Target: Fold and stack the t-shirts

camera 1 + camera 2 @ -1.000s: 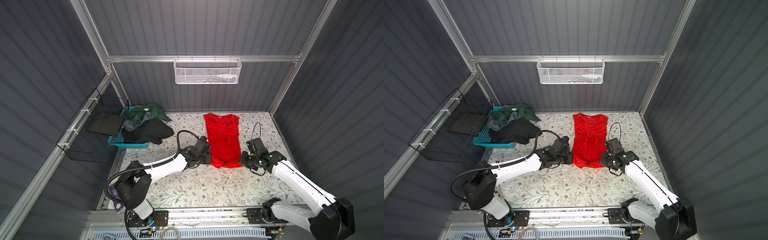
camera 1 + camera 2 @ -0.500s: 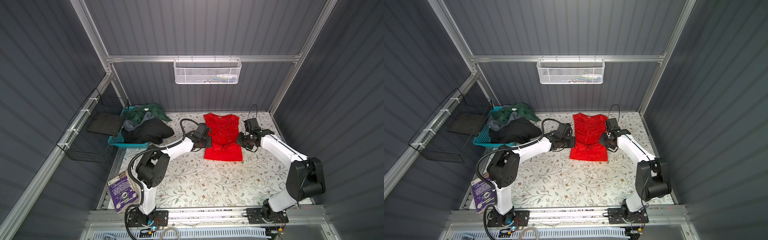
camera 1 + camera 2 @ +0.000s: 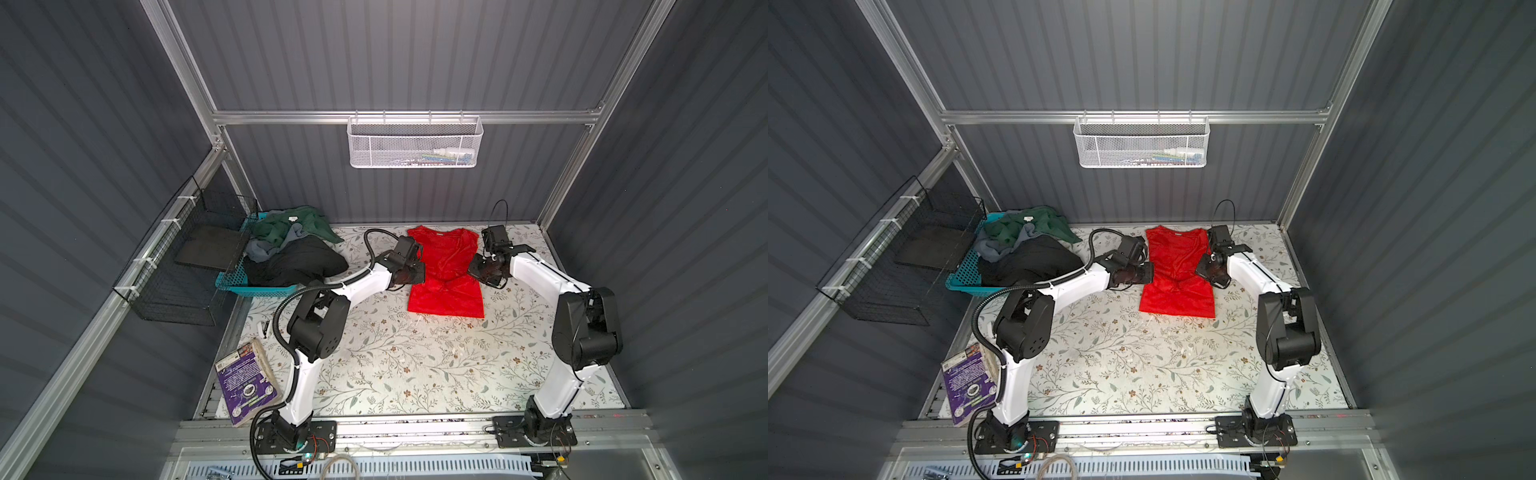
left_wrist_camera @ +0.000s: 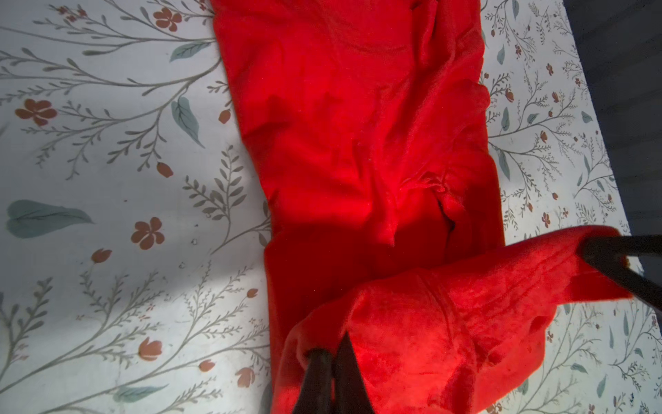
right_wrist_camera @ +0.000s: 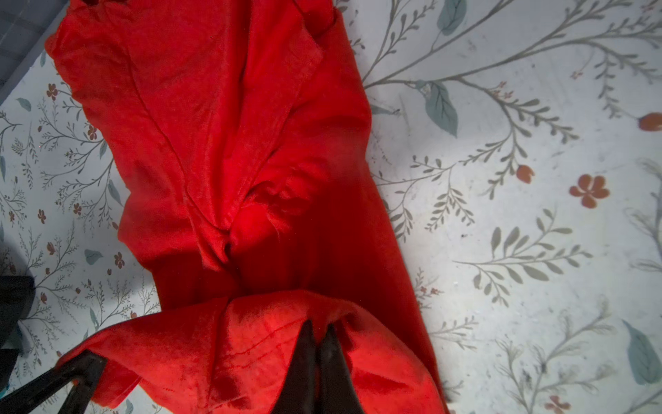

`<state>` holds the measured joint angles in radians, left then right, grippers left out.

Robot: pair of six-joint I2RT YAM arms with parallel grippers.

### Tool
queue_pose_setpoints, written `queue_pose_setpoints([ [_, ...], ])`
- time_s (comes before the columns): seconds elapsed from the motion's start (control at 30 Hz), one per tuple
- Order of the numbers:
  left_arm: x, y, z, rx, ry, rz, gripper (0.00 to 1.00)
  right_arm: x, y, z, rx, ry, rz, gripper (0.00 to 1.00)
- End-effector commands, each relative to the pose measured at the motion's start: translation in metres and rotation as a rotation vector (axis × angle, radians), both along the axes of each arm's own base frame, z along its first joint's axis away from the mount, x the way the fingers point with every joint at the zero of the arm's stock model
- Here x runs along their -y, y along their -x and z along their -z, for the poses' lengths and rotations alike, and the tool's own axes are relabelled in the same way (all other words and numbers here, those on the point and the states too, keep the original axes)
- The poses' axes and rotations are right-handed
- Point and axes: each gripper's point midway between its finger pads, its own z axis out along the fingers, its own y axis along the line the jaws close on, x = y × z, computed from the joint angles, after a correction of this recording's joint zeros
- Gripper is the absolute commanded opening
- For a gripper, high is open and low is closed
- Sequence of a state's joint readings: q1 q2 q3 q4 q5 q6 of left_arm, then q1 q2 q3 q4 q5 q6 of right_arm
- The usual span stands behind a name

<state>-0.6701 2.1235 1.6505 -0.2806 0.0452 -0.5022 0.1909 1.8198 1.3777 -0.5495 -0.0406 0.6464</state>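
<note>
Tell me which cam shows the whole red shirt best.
A top view: the red shirt shows full length, collar to near edge. Both wrist views show only close-up cloth, its lifted edge pinched by the left gripper and right gripper.

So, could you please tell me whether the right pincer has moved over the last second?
Yes. The right pincer has moved toward the white wire basket at the back, carrying the red shirt's hem.

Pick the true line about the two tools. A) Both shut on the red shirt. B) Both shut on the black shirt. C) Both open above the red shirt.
A: the wrist views show the left tool and the right tool each pinching a raised fold of the red shirt.
</note>
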Motion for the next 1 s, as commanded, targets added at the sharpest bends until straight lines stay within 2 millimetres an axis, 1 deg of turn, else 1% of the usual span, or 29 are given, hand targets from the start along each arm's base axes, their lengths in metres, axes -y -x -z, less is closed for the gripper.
queue_pose_setpoints([
  [0.0, 0.001, -0.007, -0.002, 0.003, -0.009, 0.015, 0.0, 0.005, -0.009, -0.007, 0.012, 0.016, 0.0, 0.15],
  [0.03, 0.001, -0.008, -0.002, 0.001, -0.008, 0.014, 0.0, 0.005, -0.01, -0.007, 0.008, 0.011, -0.006, 0.27],
  [0.07, 0.002, -0.01, -0.004, 0.0, -0.006, 0.018, 0.13, 0.005, -0.012, -0.009, 0.012, 0.004, -0.013, 0.41],
  [0.1, -0.004, -0.012, -0.005, -0.001, -0.033, 0.002, 0.44, 0.006, -0.014, -0.012, 0.015, 0.004, -0.019, 0.49],
  [0.13, -0.015, -0.015, -0.01, 0.011, -0.076, -0.03, 0.5, 0.007, -0.015, -0.018, 0.027, 0.01, -0.024, 0.55],
  [0.17, -0.027, -0.019, -0.02, 0.054, -0.127, -0.062, 0.51, 0.01, -0.016, -0.025, 0.043, 0.023, -0.029, 0.63],
  [0.2, -0.04, -0.022, -0.032, 0.108, -0.164, -0.092, 0.53, 0.013, -0.015, -0.03, 0.053, 0.035, -0.033, 0.69],
  [0.23, -0.048, -0.023, -0.044, 0.156, -0.177, -0.11, 0.59, 0.016, -0.014, -0.037, 0.067, 0.047, -0.032, 0.72],
  [0.27, -0.057, -0.022, -0.056, 0.199, -0.194, -0.121, 0.65, 0.019, -0.012, -0.043, 0.081, 0.057, -0.039, 0.72],
  [0.3, -0.062, -0.019, -0.066, 0.23, -0.201, -0.112, 0.64, 0.02, -0.008, -0.048, 0.092, 0.057, -0.048, 0.72],
  [0.37, -0.064, -0.01, -0.077, 0.261, -0.2, -0.073, 0.62, 0.017, -0.001, -0.054, 0.105, 0.038, -0.069, 0.73],
  [0.43, -0.056, 0.001, -0.079, 0.256, -0.149, -0.009, 0.62, 0.014, 0.011, -0.052, 0.097, 0.01, -0.082, 0.73],
  [0.53, -0.037, 0.022, -0.07, 0.21, -0.046, 0.106, 0.62, 0.008, 0.03, -0.046, 0.094, -0.049, -0.089, 0.73],
  [0.57, -0.029, 0.029, -0.066, 0.196, -0.009, 0.149, 0.61, 0.004, 0.037, -0.041, 0.086, -0.074, -0.094, 0.74],
  [0.6, -0.025, 0.033, -0.061, 0.182, 0.005, 0.167, 0.6, 0.003, 0.044, -0.037, 0.075, -0.089, -0.095, 0.74],
  [0.63, -0.022, 0.041, -0.049, 0.157, 0.011, 0.192, 0.58, 0.001, 0.051, -0.032, 0.066, -0.108, -0.095, 0.74],
  [0.67, -0.017, 0.048, -0.041, 0.143, 0.02, 0.227, 0.58, 0.001, 0.058, -0.026, 0.057, -0.113, -0.096, 0.74],
  [0.77, -0.001, 0.062, -0.029, 0.125, 0.049, 0.319, 0.57, 0.005, 0.075, -0.015, 0.025, -0.105, -0.086, 0.74],
  [0.83, 0.008, 0.067, -0.019, 0.112, 0.059, 0.372, 0.52, 0.004, 0.084, -0.009, 0.015, -0.122, -0.086, 0.74],
  [0.87, 0.011, 0.069, -0.012, 0.097, 0.059, 0.389, 0.52, 0.001, 0.089, -0.006, 0.011, -0.14, -0.089, 0.74],
  [0.97, 0.017, 0.063, 0.004, 0.061, 0.048, 0.389, 0.52, 0.0, 0.1, 0.005, -0.007, -0.165, -0.079, 0.74],
])
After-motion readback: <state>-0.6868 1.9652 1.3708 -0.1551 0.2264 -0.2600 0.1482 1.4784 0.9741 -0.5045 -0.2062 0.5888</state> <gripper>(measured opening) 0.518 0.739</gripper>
